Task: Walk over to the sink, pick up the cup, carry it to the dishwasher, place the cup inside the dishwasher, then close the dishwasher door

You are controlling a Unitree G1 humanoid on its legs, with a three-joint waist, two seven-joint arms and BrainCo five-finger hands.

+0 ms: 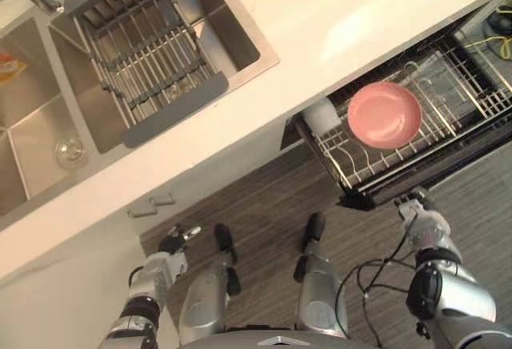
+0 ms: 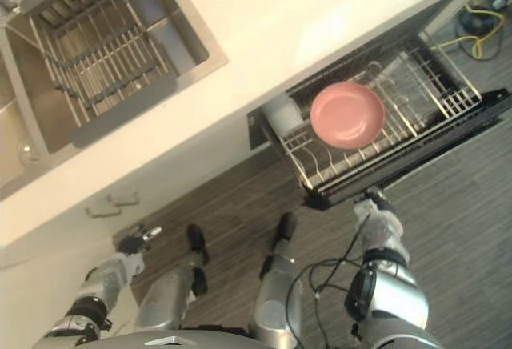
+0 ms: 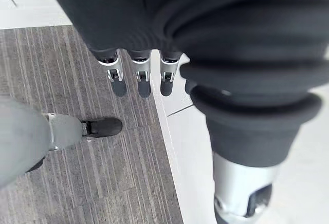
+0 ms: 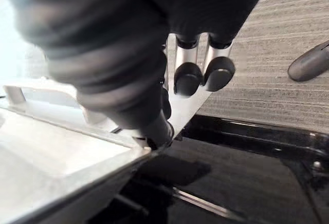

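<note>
White cup (image 1: pixel 322 115) in open dishwasher (image 1: pixel 358 199) beside pink plate (image 1: pixel 384 114), right hand (image 1: pixel 416 205) closed at its front edge, left hand (image 1: pixel 172 242) relaxed, empty

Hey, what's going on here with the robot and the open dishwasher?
The white cup already sits in the dishwasher's rack, beside a pink plate. The dishwasher door is open. The robot's right hand is at the door's outer edge with curled fingers, probably about to push it shut. Its left hand hangs open by the cabinet, holding nothing.
</note>
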